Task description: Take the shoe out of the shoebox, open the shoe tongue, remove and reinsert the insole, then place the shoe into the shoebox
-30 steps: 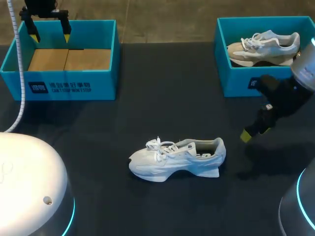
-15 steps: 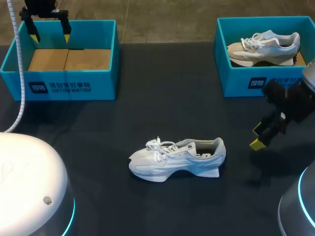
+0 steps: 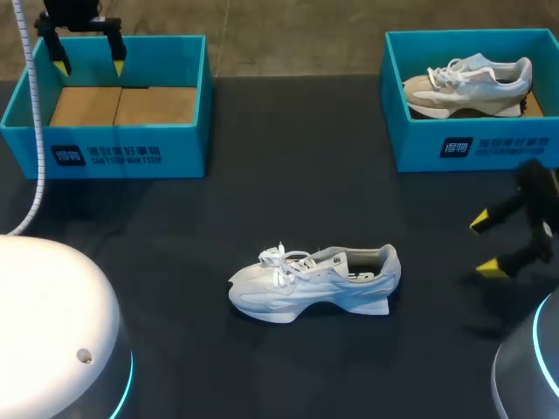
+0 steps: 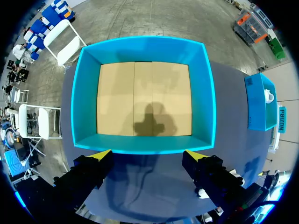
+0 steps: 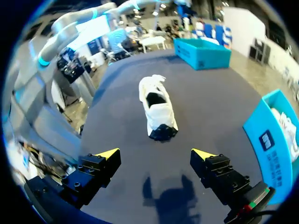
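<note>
White and low-slung, the shoe (image 3: pixel 314 281) lay on its sole near the middle of the dark worktop (image 3: pixel 262 201), toe toward my left side, well apart from both boxes. So the first step, lifting it out, was done. The teal shoebox (image 3: pixel 105 153) at the far left stood empty, bare cardboard showing on its floor, and looked to be where the shoe belonged at the end. The other teal box (image 3: pixel 476 144) at the far right held a second shoe (image 3: pixel 467 83).

The laces sat bunched over the tongue and the collar gaped dark. Whether the insole had been out and back could not be told, so the tongue and insole work had to be counted as not shown done. The return to the box was plainly left to do.

The right tool (image 3: pixel 485 245) hung beside the shoe's heel, fingers spread wide and holding nothing. The left tool (image 3: pixel 87 63) hovered over the empty shoebox's far edge, likewise wide open and empty.
</note>
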`<state>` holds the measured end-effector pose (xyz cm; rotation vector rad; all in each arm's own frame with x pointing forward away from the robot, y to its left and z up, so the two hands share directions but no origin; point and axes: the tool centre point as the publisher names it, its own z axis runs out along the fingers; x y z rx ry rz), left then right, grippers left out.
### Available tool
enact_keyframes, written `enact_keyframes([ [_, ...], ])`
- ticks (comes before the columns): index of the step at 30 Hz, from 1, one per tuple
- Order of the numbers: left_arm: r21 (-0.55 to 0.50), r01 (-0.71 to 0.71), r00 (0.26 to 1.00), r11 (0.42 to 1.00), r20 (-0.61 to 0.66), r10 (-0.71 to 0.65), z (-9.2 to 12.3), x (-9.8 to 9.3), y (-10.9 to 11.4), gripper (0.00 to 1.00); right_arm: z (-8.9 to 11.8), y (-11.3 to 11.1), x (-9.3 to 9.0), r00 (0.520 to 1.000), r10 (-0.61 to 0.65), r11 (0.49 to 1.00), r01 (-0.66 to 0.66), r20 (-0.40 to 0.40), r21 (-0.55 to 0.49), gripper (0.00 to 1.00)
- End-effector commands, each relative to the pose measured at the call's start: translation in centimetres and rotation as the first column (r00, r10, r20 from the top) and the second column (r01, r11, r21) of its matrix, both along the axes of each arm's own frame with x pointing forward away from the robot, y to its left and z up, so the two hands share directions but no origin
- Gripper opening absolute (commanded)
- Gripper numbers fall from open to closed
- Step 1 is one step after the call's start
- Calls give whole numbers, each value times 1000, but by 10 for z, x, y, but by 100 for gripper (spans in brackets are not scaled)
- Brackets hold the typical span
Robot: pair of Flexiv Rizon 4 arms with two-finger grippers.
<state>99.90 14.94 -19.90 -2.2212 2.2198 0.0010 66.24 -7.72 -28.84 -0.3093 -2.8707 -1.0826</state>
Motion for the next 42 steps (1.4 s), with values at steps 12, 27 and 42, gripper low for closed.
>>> enact_keyframes([
  [12,-1,0,1000,1000,0,0,0,0,0,100,-18,-17,-2,997,-24,982,11,69,186,100],
  [27,-1,0,1000,1000,0,0,0,0,0,100,-66,-37,20,994,2,895,-51,111,444,100],
  [42,-1,0,1000,1000,0,0,0,0,0,100,-77,3,15,987,-35,902,-36,156,430,100],
])
